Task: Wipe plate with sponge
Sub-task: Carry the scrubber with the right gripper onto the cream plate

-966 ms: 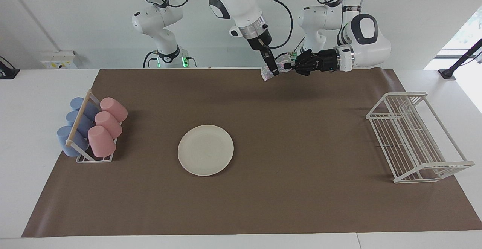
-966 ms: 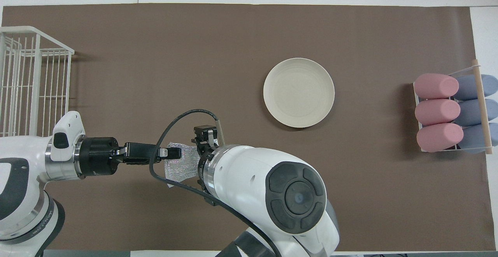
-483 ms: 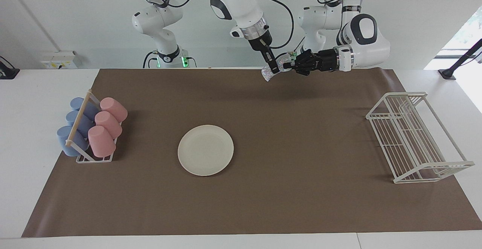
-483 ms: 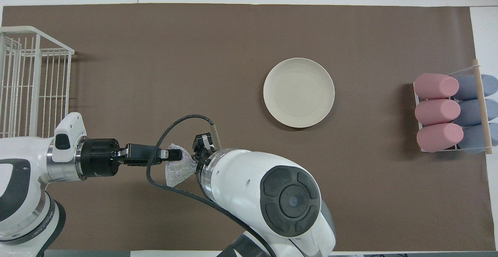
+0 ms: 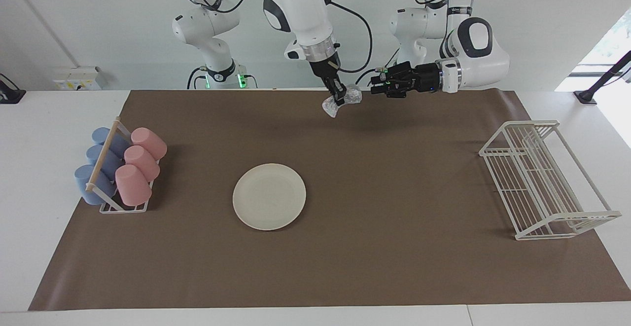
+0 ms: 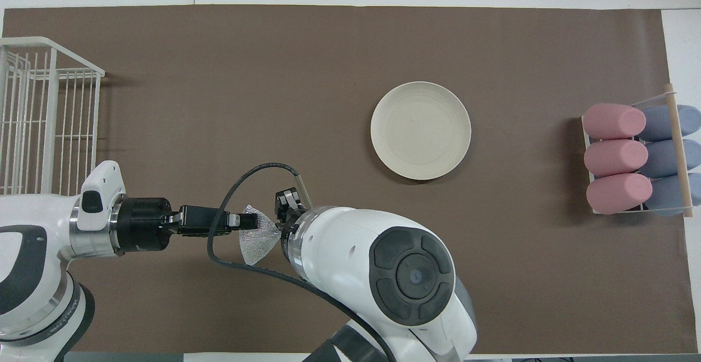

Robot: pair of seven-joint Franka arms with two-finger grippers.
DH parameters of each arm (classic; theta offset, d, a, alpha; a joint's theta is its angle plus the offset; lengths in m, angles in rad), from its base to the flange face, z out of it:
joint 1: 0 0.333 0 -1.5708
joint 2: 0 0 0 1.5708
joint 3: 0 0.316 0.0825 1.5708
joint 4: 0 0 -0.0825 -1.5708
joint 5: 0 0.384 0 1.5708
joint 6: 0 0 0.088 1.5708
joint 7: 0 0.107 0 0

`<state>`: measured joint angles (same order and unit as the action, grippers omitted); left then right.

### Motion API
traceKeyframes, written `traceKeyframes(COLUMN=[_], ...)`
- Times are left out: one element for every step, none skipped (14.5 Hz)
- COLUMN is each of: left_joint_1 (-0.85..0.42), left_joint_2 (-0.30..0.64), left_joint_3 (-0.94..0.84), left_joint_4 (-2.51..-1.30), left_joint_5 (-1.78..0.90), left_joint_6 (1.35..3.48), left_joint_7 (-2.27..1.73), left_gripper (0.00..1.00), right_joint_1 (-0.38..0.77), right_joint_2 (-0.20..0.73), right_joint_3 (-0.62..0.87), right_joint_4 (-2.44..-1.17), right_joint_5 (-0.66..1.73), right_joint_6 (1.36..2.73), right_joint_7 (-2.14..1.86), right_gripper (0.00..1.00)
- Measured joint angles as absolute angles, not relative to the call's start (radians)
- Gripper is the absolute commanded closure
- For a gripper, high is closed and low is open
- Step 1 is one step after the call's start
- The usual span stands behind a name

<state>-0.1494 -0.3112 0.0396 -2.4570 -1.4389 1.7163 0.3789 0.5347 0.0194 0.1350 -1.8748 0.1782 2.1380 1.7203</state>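
While my right hand (image 5: 339,100) is pinched tight on the sponge (image 5: 341,101), it hangs in the air over the brown mat (image 5: 374,267) at the robots' edge of the worktop (image 5: 44,119), fingers pointing down. The sponge dangles from those fingertips, a crumpled silvery pad lifted clear of the mat.

My left hand (image 5: 375,84) is just beside it, pointing sideways at the sponge and apart from it in the facing view. In the overhead view its tip (image 6: 249,221) sits right at the sponge's edge (image 6: 257,239). It has nothing in it, and I cannot tell how far its fingers are spread.

The plate (image 5: 269,196) lies flat on the mat, out toward the middle, farther from the robots than both hands and a little toward the right arm's end. Its cream surface is bare in both views (image 6: 420,130).

On to the containers. At the right arm's end, a small white cup rack (image 5: 124,207) with a wooden bar holds six cups lying on their sides: three pink cups (image 5: 138,165) in one row and three blue cups (image 5: 98,165) in the other. At the left arm's end stands a white wire dish rack (image 5: 542,183), and I see nothing in it.
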Motion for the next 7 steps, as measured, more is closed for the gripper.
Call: traceKeyframes(left_joint_1=[-0.149,-0.149,-0.149,-0.149,-0.149,-0.149,-0.149], left_joint_2=[-0.313,-0.313,-0.314,-0.314,-0.314,-0.314,-0.314], left_joint_3=[0.040,0.040,0.040,0.040,0.040,0.040,0.040], left_joint_4=[-2.457,-2.457,-2.456,-2.456,-2.456,-2.456,-2.456], left_joint_5=[-1.435,-1.418,-1.387,-1.359,-1.336,-1.310,-1.280], left_joint_6=[1.718,1.719,1.720,1.725,1.736,1.755,1.775], left_joint_7=[0.375,0.371,0.369,0.365,0.358,0.351,0.341], left_gripper=[0.00,0.00,0.00,0.00,0.00,0.00,0.00], right_joint_1=[0.496,0.452,0.406,0.367,0.342,0.332,0.332], right_joint_2=[0.019,0.020,0.020,0.022,0.027,0.036,0.049], right_joint_3=[0.134,0.133,0.131,0.130,0.129,0.129,0.130], right_joint_4=[-1.876,-1.880,-1.888,-1.901,-1.918,-1.942,-1.972], right_joint_5=[0.165,0.163,0.163,0.163,0.163,0.163,0.163], right_joint_6=[2.124,2.113,2.107,2.106,2.108,2.129,2.176], right_joint_7=[1.651,1.575,1.502,1.444,1.402,1.367,1.340], right_gripper=[1.00,1.00,1.00,1.00,1.00,1.00,1.00])
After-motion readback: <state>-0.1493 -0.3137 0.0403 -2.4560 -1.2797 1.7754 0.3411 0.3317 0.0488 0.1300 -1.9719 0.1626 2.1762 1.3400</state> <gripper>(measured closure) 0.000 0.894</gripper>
